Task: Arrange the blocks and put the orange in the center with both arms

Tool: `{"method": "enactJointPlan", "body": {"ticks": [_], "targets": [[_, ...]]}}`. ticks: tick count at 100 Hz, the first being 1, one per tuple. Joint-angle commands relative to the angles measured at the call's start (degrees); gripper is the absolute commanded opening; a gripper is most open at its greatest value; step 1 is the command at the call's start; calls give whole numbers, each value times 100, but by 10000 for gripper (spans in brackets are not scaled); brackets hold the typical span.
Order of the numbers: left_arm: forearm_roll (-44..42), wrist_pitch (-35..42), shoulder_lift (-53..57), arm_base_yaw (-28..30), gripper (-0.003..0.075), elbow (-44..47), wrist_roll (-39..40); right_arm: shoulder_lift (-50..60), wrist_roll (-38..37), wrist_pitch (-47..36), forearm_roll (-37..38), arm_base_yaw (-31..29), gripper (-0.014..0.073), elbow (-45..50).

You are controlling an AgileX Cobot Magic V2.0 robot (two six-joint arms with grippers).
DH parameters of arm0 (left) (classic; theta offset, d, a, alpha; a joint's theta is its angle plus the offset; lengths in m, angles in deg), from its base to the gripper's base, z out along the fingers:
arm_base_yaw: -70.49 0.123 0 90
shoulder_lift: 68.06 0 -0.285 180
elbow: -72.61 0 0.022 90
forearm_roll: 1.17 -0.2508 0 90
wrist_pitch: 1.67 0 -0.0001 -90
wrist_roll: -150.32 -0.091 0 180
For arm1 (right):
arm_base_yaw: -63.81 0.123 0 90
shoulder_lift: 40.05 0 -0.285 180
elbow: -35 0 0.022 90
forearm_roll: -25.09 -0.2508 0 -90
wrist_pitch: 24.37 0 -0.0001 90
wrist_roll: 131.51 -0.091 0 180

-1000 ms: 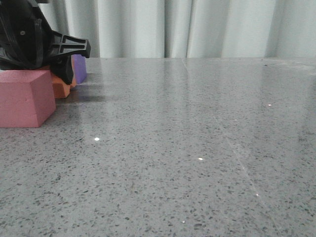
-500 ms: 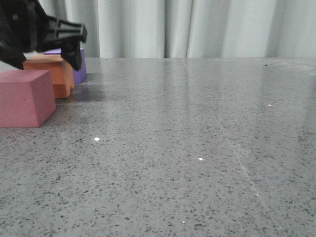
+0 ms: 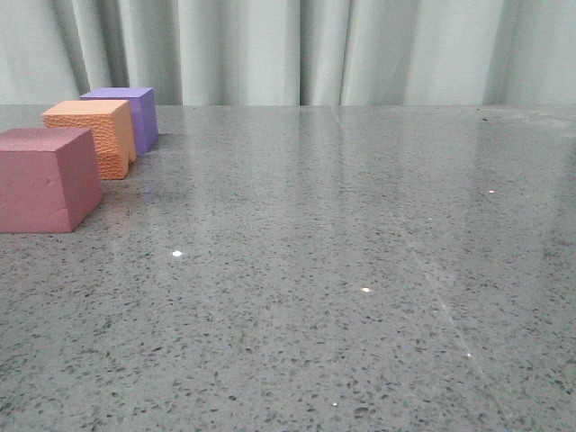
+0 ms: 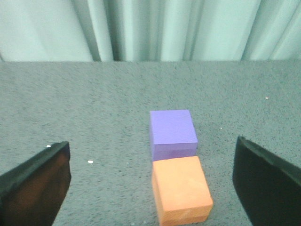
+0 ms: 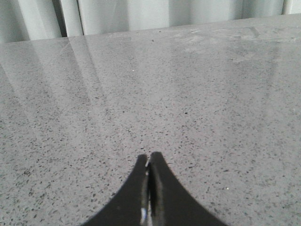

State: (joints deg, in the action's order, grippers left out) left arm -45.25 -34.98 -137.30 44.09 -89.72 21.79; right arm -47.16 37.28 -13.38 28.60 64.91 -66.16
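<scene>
Three foam cubes stand in a row at the far left of the table. The pink-red cube (image 3: 45, 178) is nearest, the orange cube (image 3: 92, 135) is in the middle, and the purple cube (image 3: 126, 115) is farthest. The orange cube (image 4: 181, 188) and the purple cube (image 4: 172, 133) touch in the left wrist view. My left gripper (image 4: 150, 181) is open wide above them and holds nothing. My right gripper (image 5: 149, 160) is shut and empty over bare table. Neither gripper shows in the front view.
The grey speckled table (image 3: 360, 252) stretches to the right. A pale curtain (image 3: 360, 49) hangs behind its far edge.
My left gripper has let go of the orange cube, lifted away up and to the left, and left the front view. The orange cube now stands between the pink-red and purple cubes.
</scene>
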Motion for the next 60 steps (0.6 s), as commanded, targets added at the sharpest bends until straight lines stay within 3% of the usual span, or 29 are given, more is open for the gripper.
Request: {"method": "enactJointPlan", "body": {"ticks": [1, 20, 34, 48, 60], "targets": [[-161, 145, 615, -59, 655, 173, -65, 111, 48, -457, 8, -36, -120, -84], [-334, 125, 1791, -59, 580, 1293, -65, 111, 48, -457, 8, -36, -120, -84], [-351, 86, 2575, -59, 459, 2096, -65, 111, 48, -457, 8, -36, -120, -84], [-283, -33, 3149, -59, 252, 2630, -65, 111, 48, -457, 8, -36, -120, -84], [-237, -231, 3390, -59, 20, 2757, -65, 111, 48, -457, 8, -36, -120, -84]]}}
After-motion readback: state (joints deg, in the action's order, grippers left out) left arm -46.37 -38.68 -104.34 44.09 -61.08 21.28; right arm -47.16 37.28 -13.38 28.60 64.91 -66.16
